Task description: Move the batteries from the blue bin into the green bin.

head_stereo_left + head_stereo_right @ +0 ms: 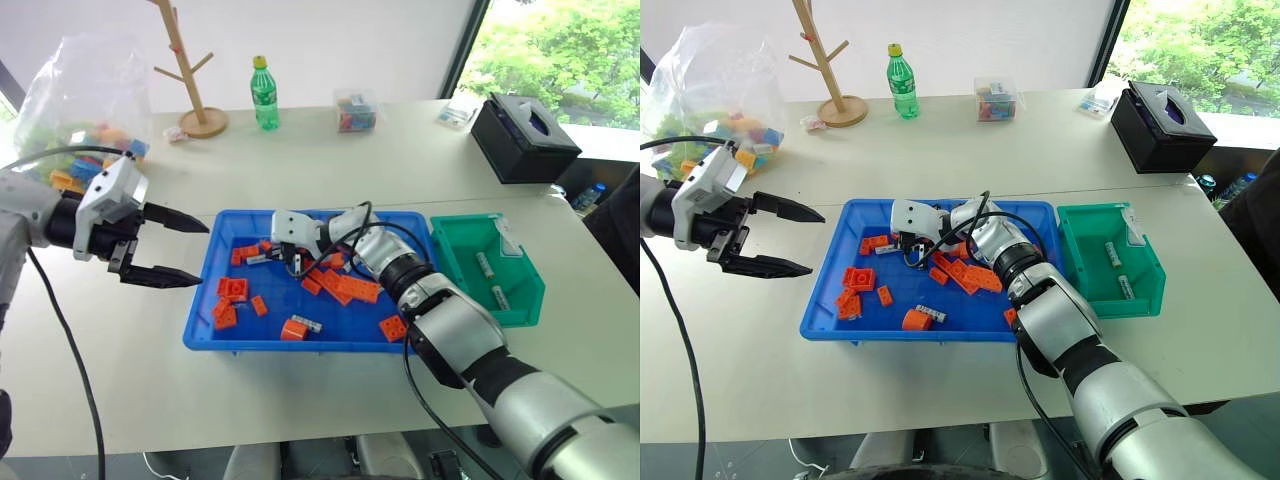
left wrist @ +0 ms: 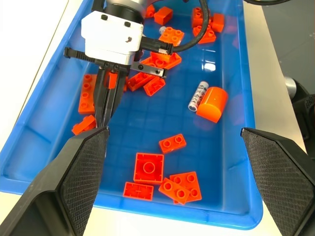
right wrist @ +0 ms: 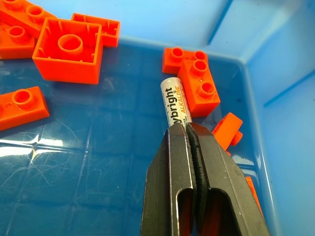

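- Large shallow bright-blue plastic bin [image 1: 205, 335] sits on the pale table [image 1: 120, 390], holding scattered orange toy bricks [image 1: 232, 290]
- Right gripper [image 3: 189, 129] reaches into the bin's far left area; its two black fingers are pressed together, holding nothing, just at the near end of a slim white battery [image 3: 175, 104] that lies on the bin floor against an orange brick
- A second silver-white battery [image 2: 198, 95] lies near the bin's front wall, touching a rounded orange block [image 2: 212, 104]
- Left gripper [image 1: 190, 252] hovers just outside the bin's left rim, fingers spread wide, holding nothing
- Small green plastic bin [image 1: 525, 300] stands just right of the blue one; at least two batteries [image 1: 485, 265] lie inside
- Black tissue box [image 1: 520, 140] and green plastic bottle [image 1: 264, 95] stand farther back
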Robot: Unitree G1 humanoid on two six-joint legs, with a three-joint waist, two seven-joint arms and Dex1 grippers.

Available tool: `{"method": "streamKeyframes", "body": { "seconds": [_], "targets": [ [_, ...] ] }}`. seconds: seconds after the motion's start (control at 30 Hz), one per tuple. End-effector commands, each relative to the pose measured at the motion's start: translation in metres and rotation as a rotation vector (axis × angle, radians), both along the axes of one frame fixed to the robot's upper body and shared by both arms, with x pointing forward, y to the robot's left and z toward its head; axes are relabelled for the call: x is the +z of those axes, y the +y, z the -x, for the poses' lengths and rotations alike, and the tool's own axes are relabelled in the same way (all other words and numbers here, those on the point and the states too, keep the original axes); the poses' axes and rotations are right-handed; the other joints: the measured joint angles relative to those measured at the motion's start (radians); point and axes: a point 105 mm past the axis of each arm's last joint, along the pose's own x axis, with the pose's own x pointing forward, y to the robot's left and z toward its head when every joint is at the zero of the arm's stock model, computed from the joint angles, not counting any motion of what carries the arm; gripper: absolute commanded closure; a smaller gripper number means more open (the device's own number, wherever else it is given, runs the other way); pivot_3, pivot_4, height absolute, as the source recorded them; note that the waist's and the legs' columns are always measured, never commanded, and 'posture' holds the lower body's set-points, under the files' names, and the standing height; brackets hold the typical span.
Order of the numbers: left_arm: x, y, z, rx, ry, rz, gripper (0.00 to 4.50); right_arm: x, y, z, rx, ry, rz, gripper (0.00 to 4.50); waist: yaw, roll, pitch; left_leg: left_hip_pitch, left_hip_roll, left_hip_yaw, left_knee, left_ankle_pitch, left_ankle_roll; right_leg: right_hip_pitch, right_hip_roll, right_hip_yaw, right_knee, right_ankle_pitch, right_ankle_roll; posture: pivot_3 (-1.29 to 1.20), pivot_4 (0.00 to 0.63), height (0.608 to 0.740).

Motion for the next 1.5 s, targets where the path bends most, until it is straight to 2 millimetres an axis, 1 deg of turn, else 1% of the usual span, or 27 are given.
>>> {"method": "streamKeyframes", "body": {
  "seconds": [0.03, 0.17, 0.3, 0.53, 0.63, 0.67, 0.73, 0.77, 0.9, 1.0, 1.07, 1.17, 1.2, 1.27, 1.33, 1.37, 1.43, 1.47, 1.5],
  "targets": [
    [0.011, 0.0, 0.0, 0.002, -0.051, 0.011, 0.0, -0.001, 0.002, 0.002, 0.01, 0.014, 0.017, 3.54, 0.0, 0.0, 0.0, 0.0, 0.0, 0.0, 0.0, 0.0, 0.0, 0.0, 0.0, 0.0, 0.0, 0.0, 0.0, 0.0, 0.15, 0.736],
    [0.011, 0.0, 0.0, 0.001, -0.051, 0.011, 0.0, 0.001, 0.004, 0.0, 0.005, -0.018, 0.018, 1.63, 0.0, 0.0, 0.0, 0.0, 0.0, 0.0, 0.0, 0.0, 0.0, 0.0, 0.0, 0.0, 0.0, 0.0, 0.0, 0.0, 0.15, 0.736],
    [0.011, 0.0, -0.001, 0.004, -0.056, 0.009, 0.0, 0.0, 0.004, 0.001, 0.009, -0.011, 0.015, 1.63, 0.0, 0.0, 0.0, 0.0, 0.0, 0.0, 0.0, 0.0, 0.0, 0.0, 0.0, 0.0, 0.0, 0.0, 0.0, 0.0, 0.15, 0.736],
    [0.012, 0.001, -0.001, 0.005, -0.058, 0.008, 0.0, -0.007, 0.006, 0.006, 0.031, 0.002, 0.023, 1.63, 0.0, 0.0, 0.0, 0.0, 0.0, 0.0, 0.0, 0.0, 0.0, 0.0, 0.0, 0.0, 0.0, 0.0, 0.0, 0.0, 0.15, 0.736],
    [0.011, 0.001, 0.0, 0.004, -0.056, 0.006, 0.0, -0.011, 0.008, 0.013, 0.066, 0.025, 0.025, 2.42, 0.0, 0.0, 0.0, 0.0, 0.0, 0.0, 0.0, 0.0, 0.0, 0.0, 0.0, 0.0, 0.0, 0.0, 0.0, 0.0, 0.15, 0.736],
    [0.011, 0.001, 0.0, 0.004, -0.056, 0.006, 0.0, -0.012, 0.007, 0.013, 0.067, 0.028, 0.025, 2.89, -0.001, 0.0, 0.0, 0.0, 0.0, 0.0, 0.0, 0.0, 0.0, 0.0, 0.0, 0.0, 0.0, 0.0, 0.0, 0.0, 0.15, 0.736],
    [0.011, 0.001, 0.0, 0.004, -0.056, 0.005, 0.0, -0.013, 0.007, 0.014, 0.065, 0.031, 0.03, 3.99, -0.001, 0.0, 0.0, 0.0, 0.0, 0.0, 0.0, 0.0, 0.0, 0.0, 0.0, 0.0, 0.0, 0.0, 0.0, 0.0, 0.15, 0.736],
    [0.011, 0.001, 0.0, 0.003, -0.055, 0.006, 0.0, -0.014, 0.006, 0.013, 0.06, 0.03, 0.031, 4.42, -0.001, 0.0, 0.0, 0.0, 0.0, 0.0, 0.0, 0.0, 0.0, 0.0, 0.0, 0.0, 0.0, 0.0, 0.0, 0.0, 0.15, 0.736],
    [0.01, 0.0, -0.001, -0.002, -0.052, 0.008, 0.0, -0.014, 0.005, 0.012, 0.049, 0.03, 0.031, 4.43, 0.0, 0.0, 0.0, 0.0, 0.0, 0.0, 0.0, 0.0, 0.0, 0.0, 0.0, 0.0, 0.0, 0.0, 0.0, 0.0, 0.15, 0.736],
    [0.009, -0.003, 0.001, -0.018, -0.039, 0.008, 0.0, -0.007, 0.005, 0.01, 0.044, 0.022, 0.014, 4.43, 0.0, 0.0, 0.0, 0.0, 0.0, 0.0, 0.0, 0.0, 0.0, 0.0, 0.0, 0.0, 0.0, 0.0, 0.0, 0.0, 0.15, 0.736],
    [0.008, -0.005, 0.003, -0.031, -0.03, 0.008, 0.0, 0.003, 0.005, 0.011, 0.058, 0.011, -0.011, 4.43, 0.0, 0.0, 0.0, 0.0, 0.0, 0.0, 0.0, 0.0, 0.0, 0.0, 0.0, 0.0, 0.0, 0.0, 0.0, 0.0, 0.15, 0.736],
    [0.008, -0.008, 0.004, -0.047, -0.03, 0.009, 0.0, 0.029, 0.003, 0.015, 0.07, 0.007, -0.08, 4.43, 0.003, 0.0, 0.0, 0.0, 0.0, 0.0, 0.0, 0.0, 0.0, 0.0, 0.0, 0.0, 0.0, 0.0, 0.0, 0.0, 0.15, 0.736],
    [0.009, -0.011, 0.003, -0.055, -0.034, 0.016, 0.0, 0.04, 0.0, 0.018, 0.061, 0.006, -0.109, 4.43, 0.004, 0.0, 0.0, 0.0, 0.0, 0.0, 0.0, 0.0, 0.0, 0.0, 0.0, 0.0, 0.0, 0.0, 0.0, 0.0, 0.15, 0.736],
    [0.013, -0.018, 0.003, -0.078, -0.035, 0.056, 0.0, 0.064, -0.014, 0.025, 0.039, -0.014, -0.154, 4.43, 0.006, 0.0, 0.0, -0.001, 0.0, 0.0, 0.0, 0.0, 0.0, 0.0, -0.001, 0.0, 0.0, 0.0, 0.0, 0.0, 0.15, 0.736],
    [0.017, -0.027, 0.0, -0.092, -0.045, 0.104, 0.0, 0.086, -0.036, 0.032, -0.03, -0.04, -0.185, 4.43, 0.012, 0.0, 0.0, -0.002, 0.0, -0.001, 0.0, 0.0, 0.0, 0.0, -0.001, 0.0, 0.0, 0.0, 0.0, 0.0, 0.15, 0.736],
    [0.019, -0.031, -0.002, -0.095, -0.055, 0.122, 0.0, 0.097, -0.052, 0.035, -0.072, -0.07, -0.192, 4.43, 0.015, 0.0, 0.0, -0.002, 0.0, -0.001, 0.0, 0.0, 0.0, 0.0, -0.002, 0.0, -0.001, 0.0, 0.0, 0.0, 0.15, 0.736],
    [0.019, -0.037, -0.006, -0.098, -0.069, 0.143, 0.0, 0.112, -0.084, 0.041, -0.163, -0.108, -0.189, 4.43, 0.024, 0.0, 0.0, -0.002, -0.001, -0.001, 0.001, 0.0, 0.0, 0.0, -0.002, 0.0, -0.002, 0.0, 0.0, 0.0, 0.15, 0.736],
    [0.02, -0.04, -0.008, -0.101, -0.071, 0.155, 0.0, 0.118, -0.107, 0.042, -0.23, -0.135, -0.181, 4.43, 0.029, 0.0, 0.0, -0.002, -0.001, -0.001, 0.0, 0.0, 0.0, 0.0, -0.002, 0.0, -0.002, 0.0, 0.0, 0.0, 0.15, 0.736],
    [0.02, -0.043, -0.01, -0.105, -0.071, 0.172, 0.0, 0.124, -0.135, 0.043, -0.315, -0.163, -0.169, 4.43, 0.031, 0.0, 0.0, -0.002, -0.001, -0.001, 0.0, 0.0, 0.0, 0.0, -0.002, 0.0, -0.003, 0.0, 0.0, 0.0, 0.15, 0.736]
  ]
}}
